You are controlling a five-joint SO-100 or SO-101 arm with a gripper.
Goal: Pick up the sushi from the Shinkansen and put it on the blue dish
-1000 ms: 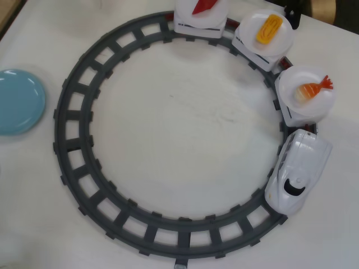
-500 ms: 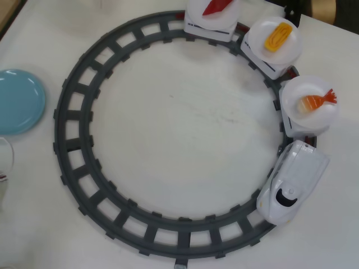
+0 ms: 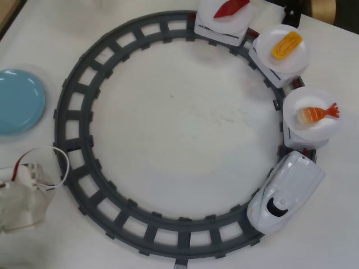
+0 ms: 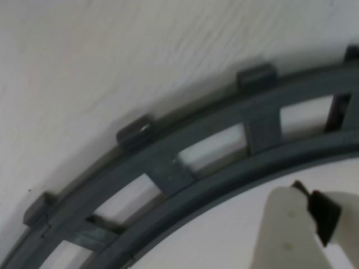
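In the overhead view the sushi (image 3: 316, 114), an orange-and-white shrimp piece with a red tail, lies on the white plate of the first car behind the Shinkansen (image 3: 285, 191), at the ring's right side. The white train's nose points down-left along the grey track (image 3: 73, 106). The blue dish (image 3: 18, 101) sits at the left edge, outside the ring. A white part of my arm with looped wires (image 3: 23, 197) enters at the lower left, far from the sushi. In the wrist view two white fingers with dark tips hang beside the track (image 4: 168, 174); their jaw state is hidden.
Two more cars follow on the track: one plate carries a yellow egg piece (image 3: 286, 45), the other a dark-red piece (image 3: 230, 8). The white table (image 3: 179, 123) shows bare inside the ring. A dark object (image 3: 291, 14) sits at the top right.
The train has rolled clockwise along the track, carrying the sushi downward on the right. My arm has come into the overhead view at the lower left.
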